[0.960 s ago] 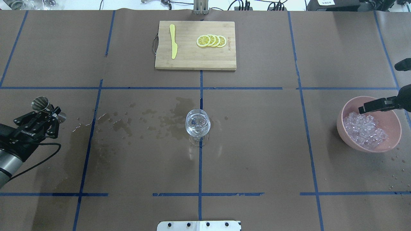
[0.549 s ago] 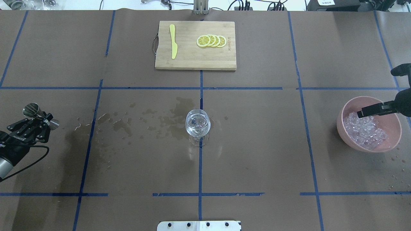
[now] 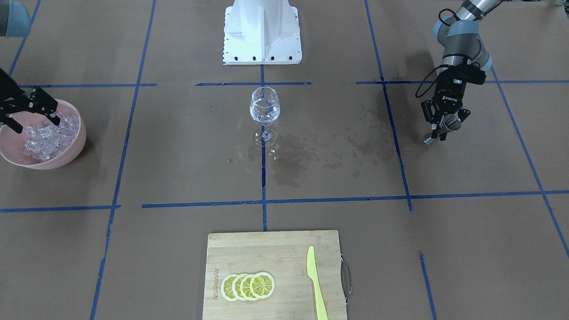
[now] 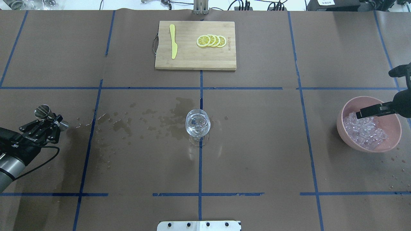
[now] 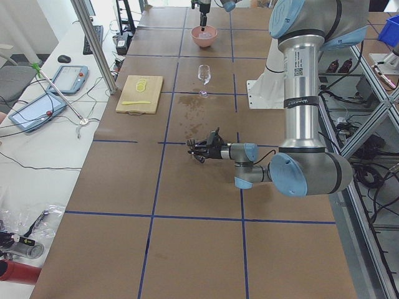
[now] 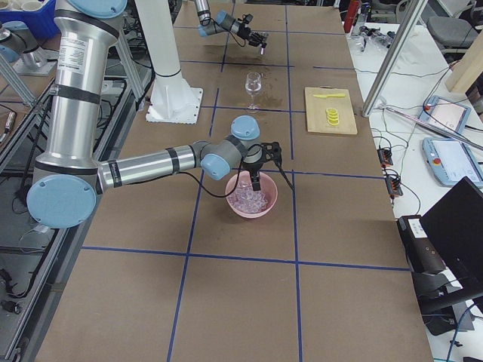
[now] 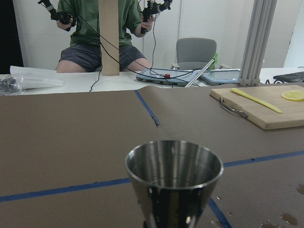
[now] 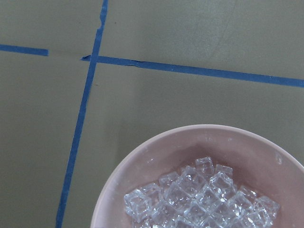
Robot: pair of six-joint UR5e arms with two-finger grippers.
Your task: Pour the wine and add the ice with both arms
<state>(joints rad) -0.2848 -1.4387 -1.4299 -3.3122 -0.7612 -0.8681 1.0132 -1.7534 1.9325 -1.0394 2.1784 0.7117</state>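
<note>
My left gripper [image 4: 53, 119] is shut on a steel jigger [image 7: 173, 183], held upright low over the table at the robot's left; it also shows in the front view [image 3: 448, 123]. A clear stemmed glass [image 4: 198, 123] stands at the table's centre with a little clear wine [image 3: 264, 108] in it. My right gripper [image 3: 32, 119] is open, with nothing between its fingers [image 4: 372, 110], and hangs just over the ice [image 4: 364, 132], a heap of clear cubes [image 8: 199, 199] in a pink bowl [image 4: 395, 139].
A wooden cutting board [image 4: 192, 62] with lemon slices [image 4: 212, 40] and a yellow knife [image 4: 173, 41] lies at the far middle. Dark wet stains [image 4: 144, 123] mark the brown paper between the glass and the left gripper. The white pedestal base [image 3: 262, 31] stands in front of the glass.
My left gripper with the jigger swung out to the left, then came back right and slightly lower. My right gripper has sunk a little closer to the ice.
</note>
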